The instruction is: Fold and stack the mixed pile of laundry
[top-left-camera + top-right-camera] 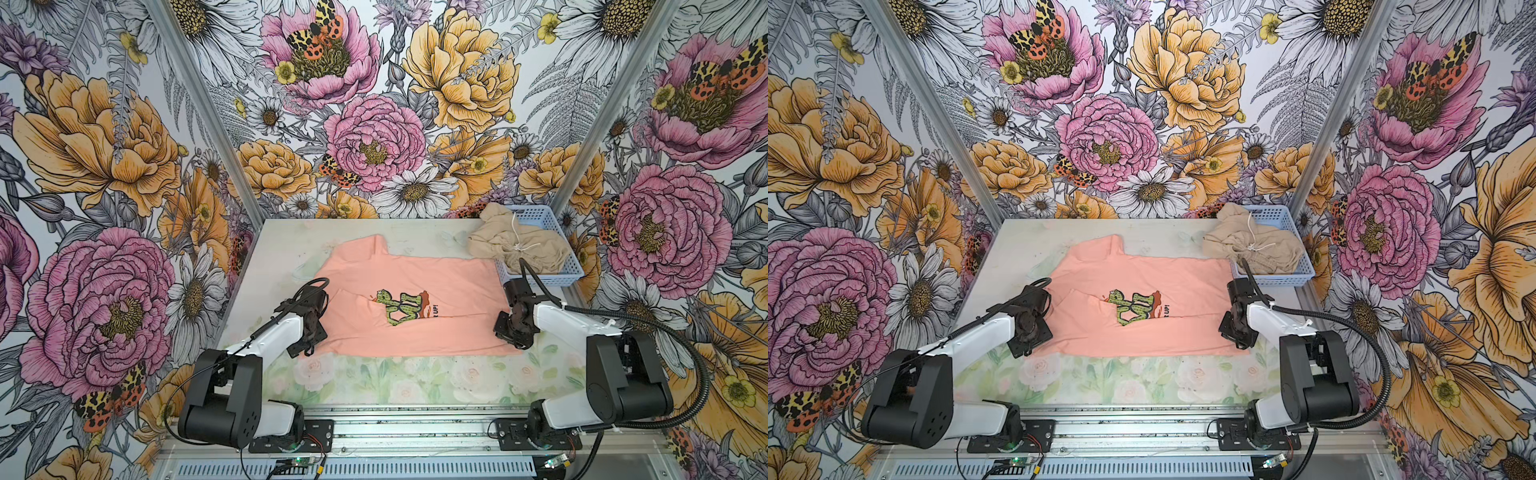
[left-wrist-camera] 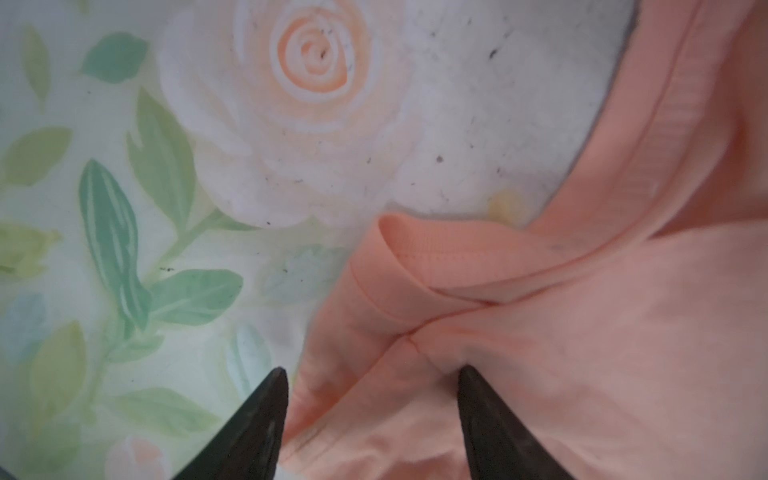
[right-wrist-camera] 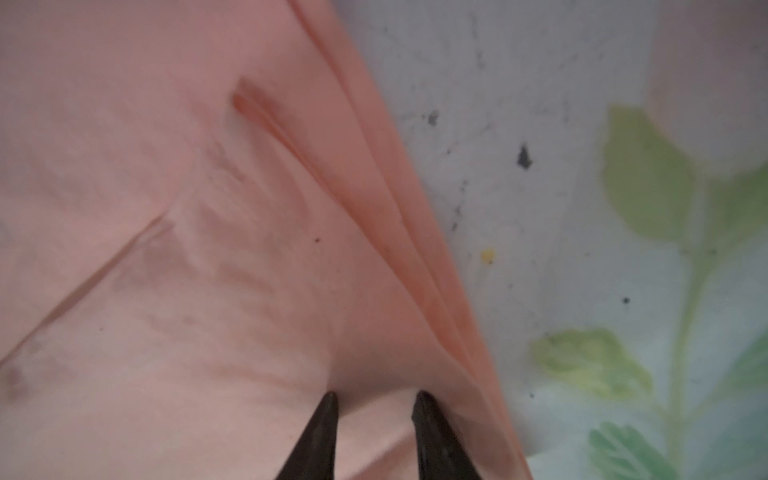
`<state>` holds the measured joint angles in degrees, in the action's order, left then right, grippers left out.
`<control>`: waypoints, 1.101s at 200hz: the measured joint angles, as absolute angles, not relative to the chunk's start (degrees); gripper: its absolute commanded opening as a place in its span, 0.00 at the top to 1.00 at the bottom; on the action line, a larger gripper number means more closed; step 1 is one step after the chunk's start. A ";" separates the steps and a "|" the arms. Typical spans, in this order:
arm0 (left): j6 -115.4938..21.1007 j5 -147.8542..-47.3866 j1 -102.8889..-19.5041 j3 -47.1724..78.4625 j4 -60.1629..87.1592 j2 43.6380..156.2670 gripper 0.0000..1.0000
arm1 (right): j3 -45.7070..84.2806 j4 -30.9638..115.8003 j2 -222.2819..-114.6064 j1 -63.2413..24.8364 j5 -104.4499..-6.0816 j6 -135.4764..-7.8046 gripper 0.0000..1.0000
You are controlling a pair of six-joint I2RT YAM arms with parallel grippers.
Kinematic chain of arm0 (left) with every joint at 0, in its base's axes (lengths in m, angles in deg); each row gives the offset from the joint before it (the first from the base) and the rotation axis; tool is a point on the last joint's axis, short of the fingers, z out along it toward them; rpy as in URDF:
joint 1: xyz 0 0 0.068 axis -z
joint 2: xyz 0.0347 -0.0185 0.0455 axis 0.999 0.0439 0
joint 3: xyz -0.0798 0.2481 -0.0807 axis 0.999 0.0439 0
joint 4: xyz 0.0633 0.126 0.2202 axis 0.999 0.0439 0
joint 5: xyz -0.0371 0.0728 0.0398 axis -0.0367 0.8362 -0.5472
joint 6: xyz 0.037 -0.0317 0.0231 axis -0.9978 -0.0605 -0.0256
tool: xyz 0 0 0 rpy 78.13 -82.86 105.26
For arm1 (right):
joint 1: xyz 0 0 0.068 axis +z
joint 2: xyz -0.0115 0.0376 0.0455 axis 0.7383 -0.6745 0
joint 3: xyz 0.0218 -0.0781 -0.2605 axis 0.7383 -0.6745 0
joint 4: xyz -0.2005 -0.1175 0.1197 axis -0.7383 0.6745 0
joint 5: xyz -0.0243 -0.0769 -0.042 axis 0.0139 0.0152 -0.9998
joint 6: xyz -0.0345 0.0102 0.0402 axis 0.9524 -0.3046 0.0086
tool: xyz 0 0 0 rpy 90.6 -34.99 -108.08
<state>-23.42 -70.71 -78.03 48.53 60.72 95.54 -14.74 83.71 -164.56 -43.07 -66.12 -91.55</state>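
The peach-pink T-shirt [image 1: 415,270] [image 1: 1142,270] lies spread on the table, its green graphic facing up and partly creased. My left gripper [image 1: 316,328] [image 1: 1034,328] points down at the shirt's left edge. In the left wrist view it [image 2: 372,369] is open, with the shirt's hem fold [image 2: 582,332] between its fingers. My right gripper [image 1: 513,328] [image 1: 1237,328] is at the shirt's right edge. In the right wrist view it [image 3: 376,392] straddles a ridge of the pink fabric [image 3: 166,208]. The beige-tan garment [image 1: 511,245] [image 1: 1246,245] with a white drawstring spills out of the basket.
A light blue perforated basket [image 1: 540,216] [image 1: 1275,212] stands at the back right corner. The floral-printed table [image 1: 415,382] shows bare in front of the shirt. Patterned walls enclose the table on three sides, and the arm bases sit on a rail at the front.
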 measured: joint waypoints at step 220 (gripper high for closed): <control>-14.24 -80.76 -72.28 53.93 64.98 87.72 0.75 | -16.99 89.53 -159.23 -40.51 -63.76 -92.03 0.66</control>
<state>-14.24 -80.76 -72.28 53.93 64.98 87.72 -16.99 89.53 -159.23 -40.51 -63.76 -92.03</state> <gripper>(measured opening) 0.258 0.347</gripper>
